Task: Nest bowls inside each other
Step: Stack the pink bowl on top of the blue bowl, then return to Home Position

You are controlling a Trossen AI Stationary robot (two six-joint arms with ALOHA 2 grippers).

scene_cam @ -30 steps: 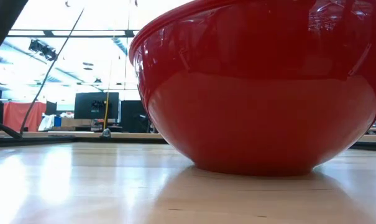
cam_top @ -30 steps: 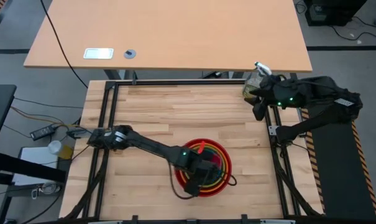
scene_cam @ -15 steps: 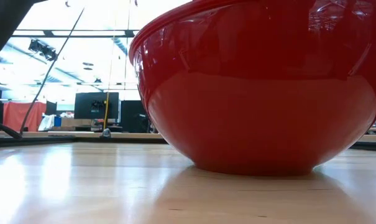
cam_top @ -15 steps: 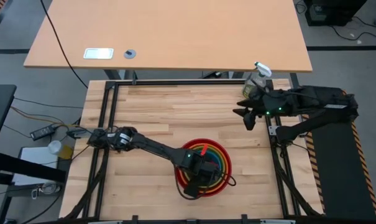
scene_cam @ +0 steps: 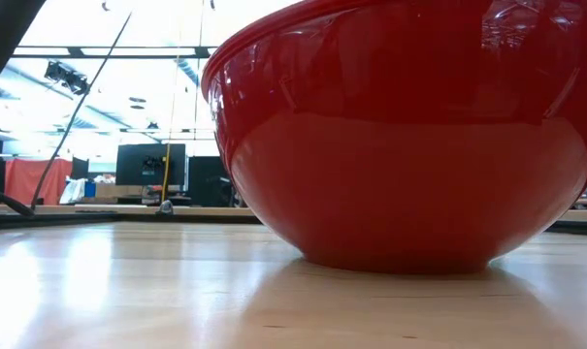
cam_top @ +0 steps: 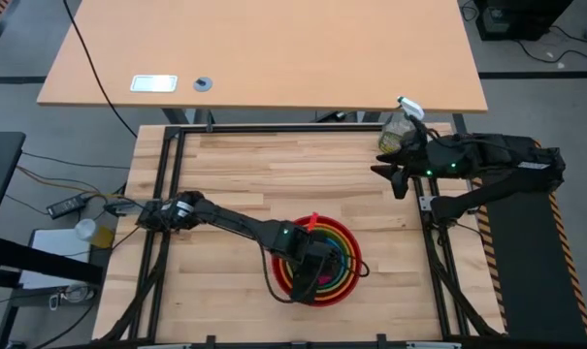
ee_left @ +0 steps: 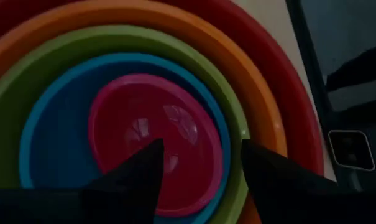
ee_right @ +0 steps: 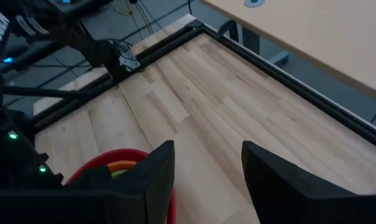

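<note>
Five bowls stand nested near the table's near edge. The pink bowl (ee_left: 156,134) lies in the blue one (ee_left: 54,143), inside the olive-green (ee_left: 26,93), orange (ee_left: 256,81) and red (ee_left: 293,106) bowls. The red bowl (scene_cam: 400,145) rests by its base on the table. My left gripper (ee_left: 200,155) hangs open over the stack (cam_top: 343,254), pointing steeply down, with one finger over the pink bowl's inside and one beyond its rim. My right gripper (cam_top: 388,176) hovers open above the table's far right, holding nothing.
A clear spray bottle (cam_top: 400,121) stands at the table's far right corner, just behind my right gripper. A black frame rail (cam_top: 167,194) runs along the table's edges. A second, lighter table (cam_top: 274,48) stands beyond the far edge. Bare wood (ee_right: 237,106) lies between the arms.
My right gripper has swung from over the spray bottle toward the table's middle and come down a little. My left gripper has opened over the stack, and the pink bowl now shows lying in the blue one below it.
</note>
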